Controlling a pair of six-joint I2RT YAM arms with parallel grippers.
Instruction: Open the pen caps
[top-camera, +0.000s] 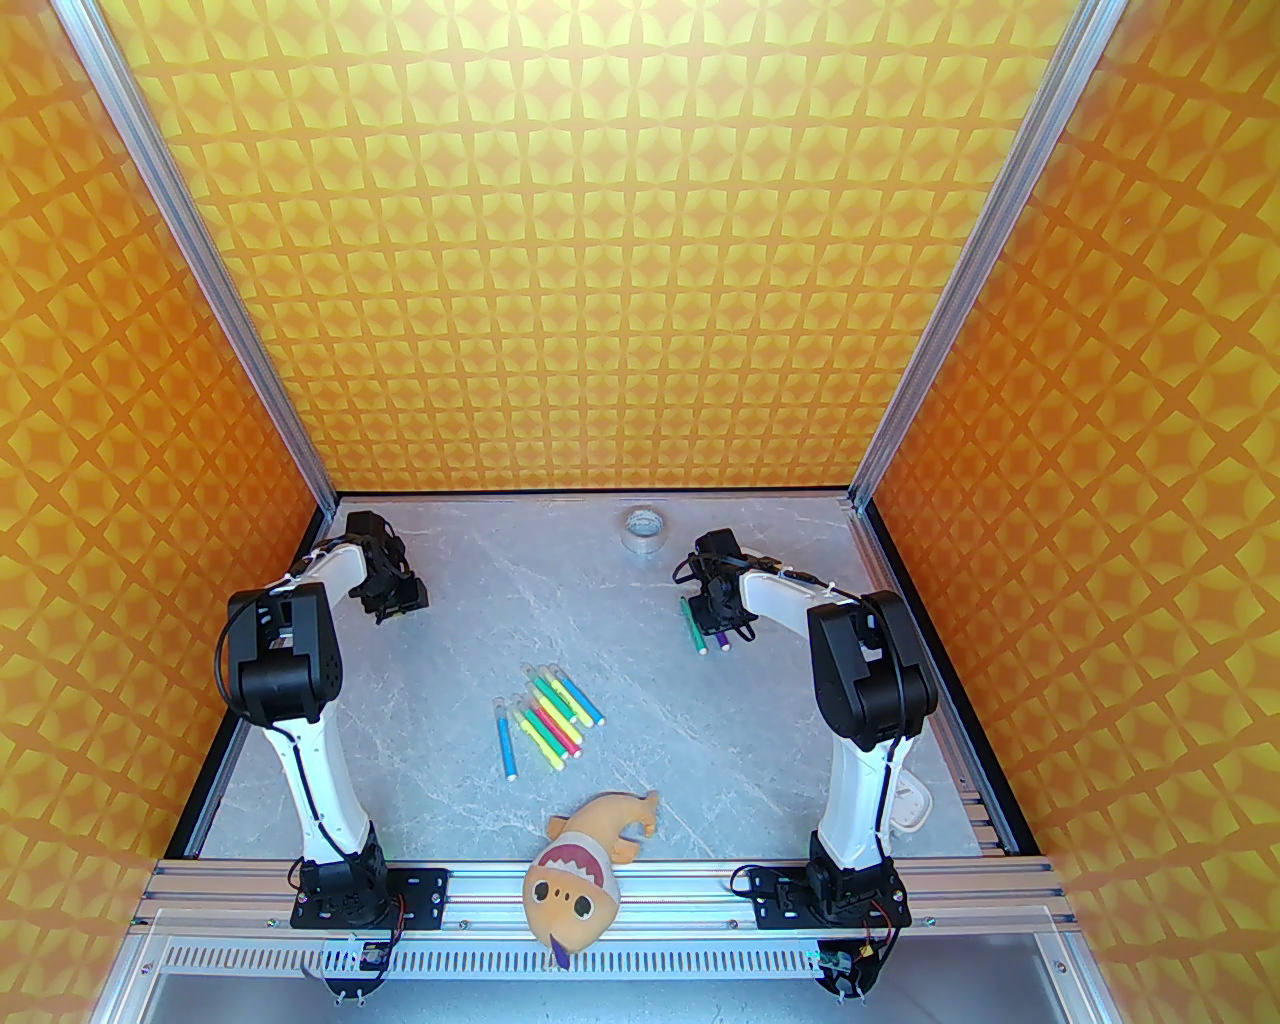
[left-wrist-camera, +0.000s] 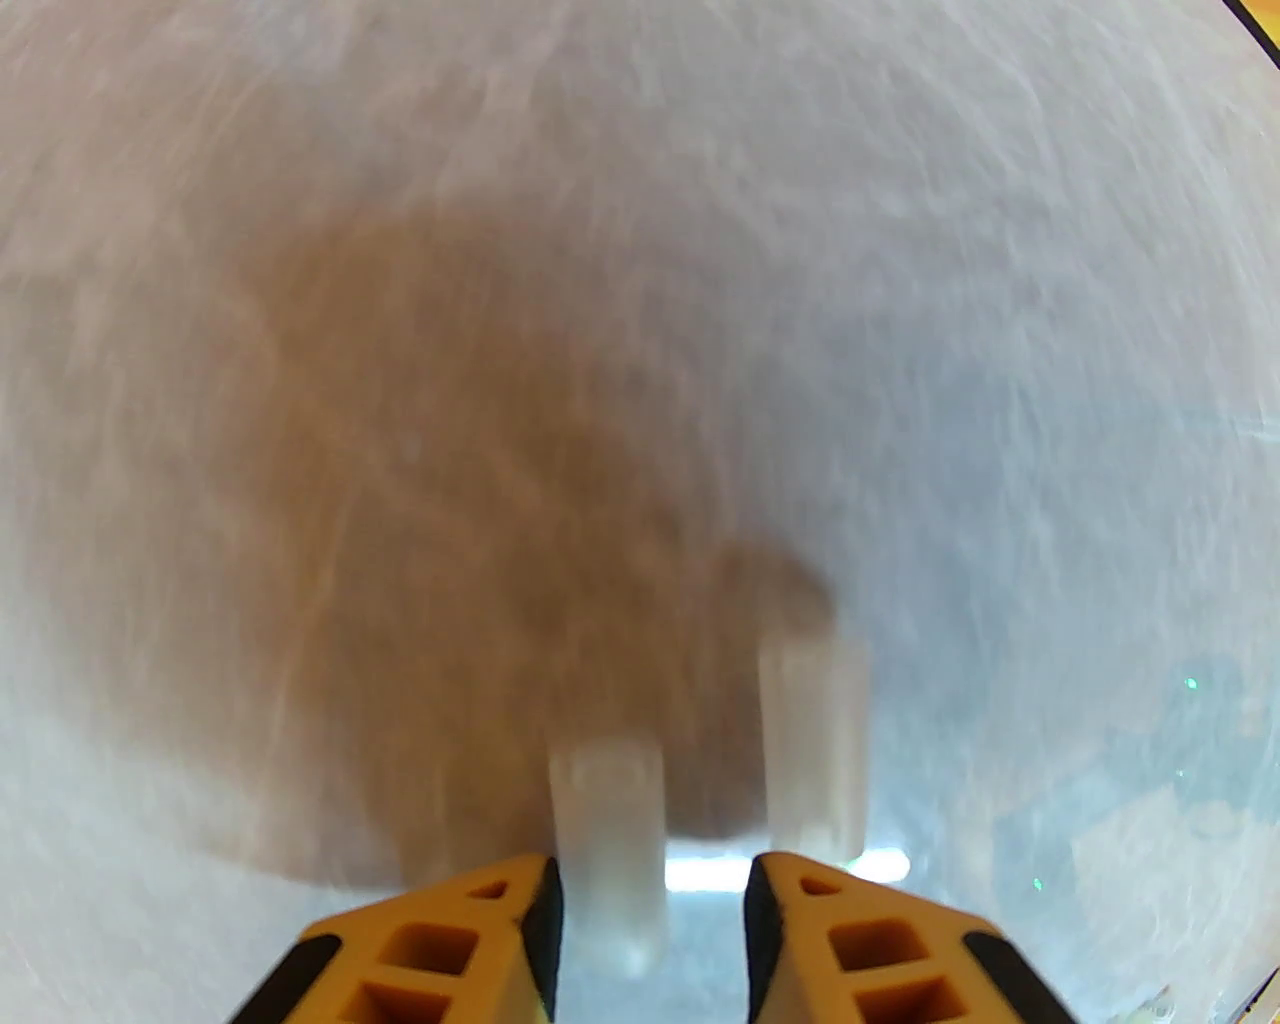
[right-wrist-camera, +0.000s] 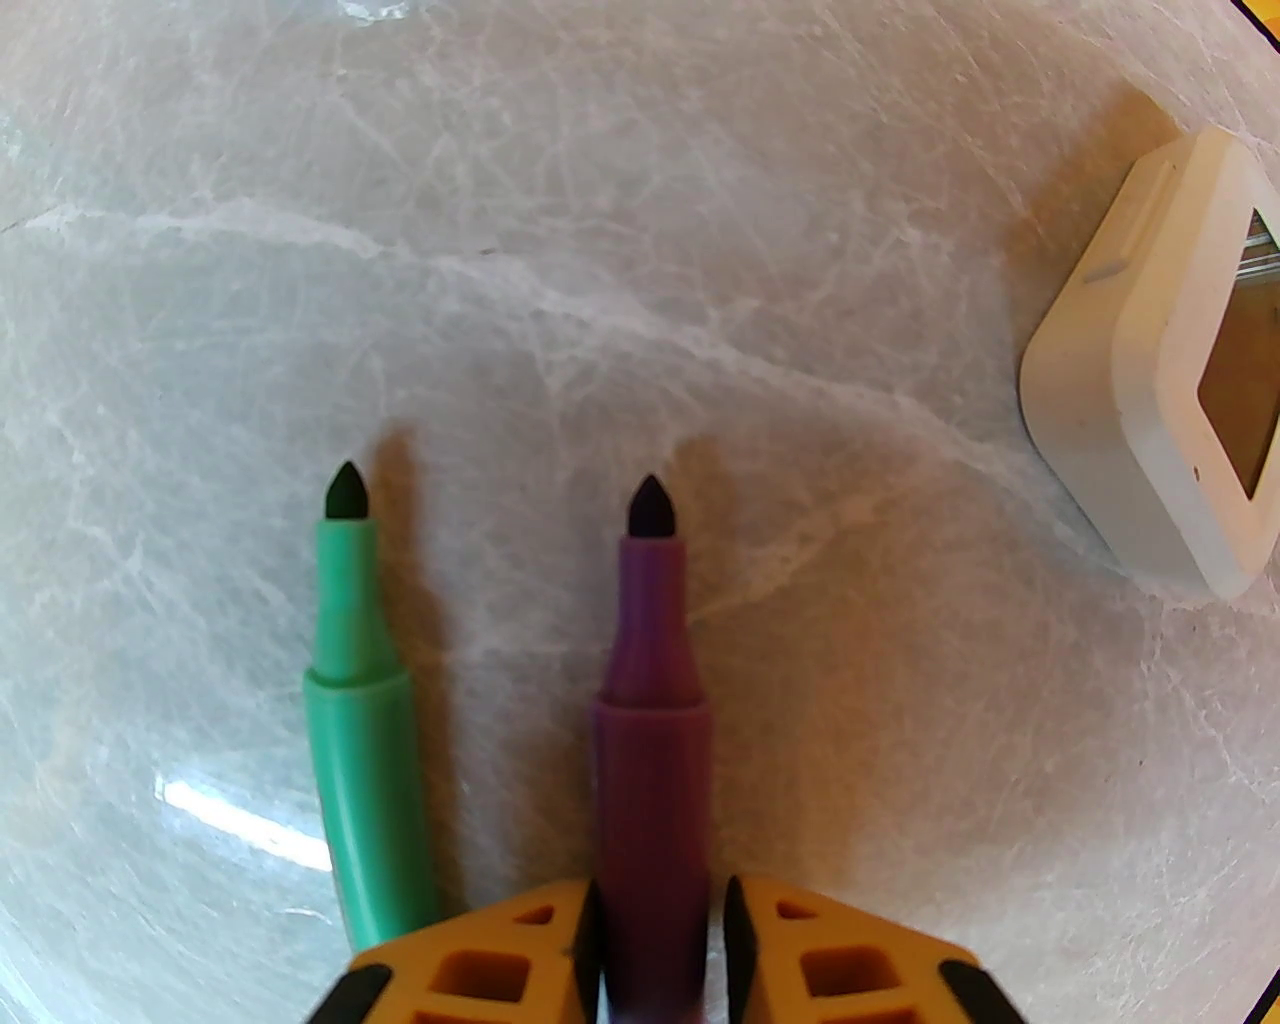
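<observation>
In the left wrist view, which is blurred, two translucent whitish pen caps lie on the grey table. One cap (left-wrist-camera: 608, 850) sits between the jaws of my left gripper (left-wrist-camera: 655, 870), against the left finger with a gap on its right; the other cap (left-wrist-camera: 812, 745) lies just ahead to the right. My left gripper (top-camera: 400, 595) is open at the back left. My right gripper (right-wrist-camera: 660, 890) straddles an uncapped purple marker (right-wrist-camera: 652, 720), with a slit showing beside the right pad. An uncapped green marker (right-wrist-camera: 360, 700) lies parallel to its left. Several capped markers (top-camera: 545, 715) lie mid-table.
A white square device (right-wrist-camera: 1150, 380) lies right of the right gripper, another near the right arm's base (top-camera: 912, 800). A tape roll (top-camera: 640, 530) stands at the back centre. A plush shark toy (top-camera: 585, 860) hangs over the front rail.
</observation>
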